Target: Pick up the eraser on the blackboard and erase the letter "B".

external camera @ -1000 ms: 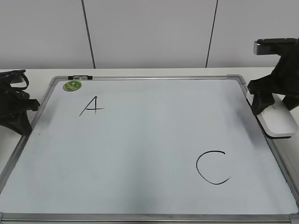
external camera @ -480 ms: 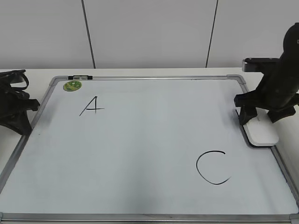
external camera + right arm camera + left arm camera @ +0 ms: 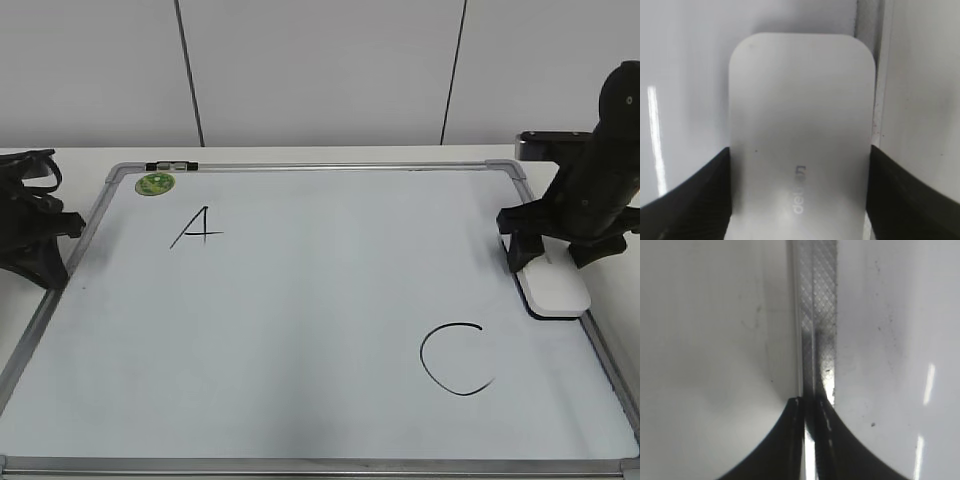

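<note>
We see the eraser (image 3: 556, 288), a white rounded block with a dark underside, lying at the board's (image 3: 300, 320) right edge, at about 3 o'clock on the board, beside the silver frame. The right gripper (image 3: 551, 252) is clamped on it, one black finger against each long side; from the wrist, the eraser (image 3: 801, 135) fills the gap between the fingers (image 3: 687, 190), grey lettering on top. At 7 o'clock from the eraser is a black "C" (image 3: 455, 358). Far across at 10 o'clock is a black "A" (image 3: 197, 228), with a round green sticker (image 3: 155, 184) just above it. No "B" shows. The left gripper (image 3: 35, 240) rests by the left frame at 9 o'clock; from its wrist its fingers (image 3: 790, 440) are pressed together, holding nothing, over the frame (image 3: 817, 315).
</note>
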Robot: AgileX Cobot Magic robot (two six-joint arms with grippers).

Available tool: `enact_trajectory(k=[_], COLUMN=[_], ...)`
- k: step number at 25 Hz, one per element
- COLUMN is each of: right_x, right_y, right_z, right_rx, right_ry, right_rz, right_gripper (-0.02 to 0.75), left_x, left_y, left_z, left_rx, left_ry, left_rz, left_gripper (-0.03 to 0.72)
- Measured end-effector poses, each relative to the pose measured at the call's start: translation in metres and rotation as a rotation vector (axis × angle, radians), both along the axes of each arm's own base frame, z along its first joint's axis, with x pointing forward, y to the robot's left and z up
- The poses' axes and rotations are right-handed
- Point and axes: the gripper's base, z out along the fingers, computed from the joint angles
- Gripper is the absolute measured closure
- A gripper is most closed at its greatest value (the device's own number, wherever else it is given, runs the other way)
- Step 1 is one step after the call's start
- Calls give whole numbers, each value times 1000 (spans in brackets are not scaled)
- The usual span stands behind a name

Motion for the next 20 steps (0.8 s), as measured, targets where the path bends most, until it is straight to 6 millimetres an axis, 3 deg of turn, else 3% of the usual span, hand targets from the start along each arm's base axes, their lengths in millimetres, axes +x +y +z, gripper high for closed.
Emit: enact_trajectory(k=[5, 12, 16, 20], right_x=[1, 10, 15, 16], right_y=[0, 0, 1, 1], right_z=[1, 22, 38, 46], right_rx=[2, -3, -5, -7], right_ry=[-3, -5, 6, 16], right_rz=[-1, 5, 10, 19], right_gripper=[116, 111, 119, 125], left_x=[0, 0, -1, -2], left_y=[0, 0, 0, 1], left_z=[0, 0, 0, 3], left_rx=[0, 0, 1, 10], left_ry=[0, 1, 4, -3], left_rz=[0, -5, -13, -19], left_gripper=[672, 641, 535, 371])
